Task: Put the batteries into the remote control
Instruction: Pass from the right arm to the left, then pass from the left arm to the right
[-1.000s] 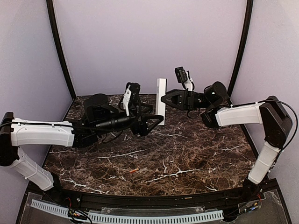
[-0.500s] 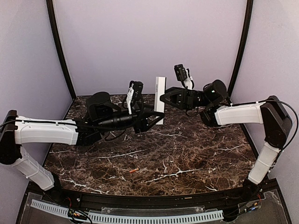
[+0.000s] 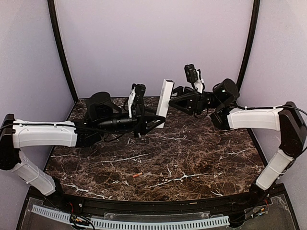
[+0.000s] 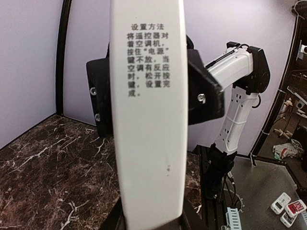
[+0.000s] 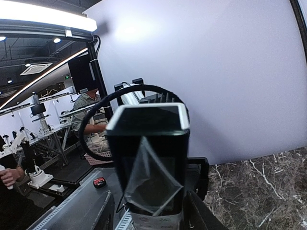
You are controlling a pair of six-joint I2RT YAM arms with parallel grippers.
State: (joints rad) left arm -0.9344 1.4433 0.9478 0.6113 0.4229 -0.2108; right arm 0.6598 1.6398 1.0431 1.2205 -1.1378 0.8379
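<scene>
The remote control (image 3: 165, 99), a slim white bar, stands nearly upright in the air at the back of the table, its top leaning right. My left gripper (image 3: 160, 121) is shut on its lower end. In the left wrist view its white back (image 4: 148, 120) with printed text fills the middle, above the left gripper (image 4: 151, 223). My right gripper (image 3: 173, 101) is open, its fingers (image 4: 205, 92) either side of the upper part without touching. The right wrist view shows the remote's dark front (image 5: 148, 158) between the jaws of the right gripper (image 5: 148, 216). One orange-red battery (image 3: 137, 175) lies on the table, well in front of both arms.
The dark marble tabletop (image 3: 192, 158) is walled in by purple panels and two black curved posts (image 3: 62, 52). A white toothed strip (image 3: 144, 223) runs along the near edge below the arm bases.
My left gripper has closed on the remote's lower end. My right gripper has opened, let go and drawn back a little to the right. The remote's top now leans right.
</scene>
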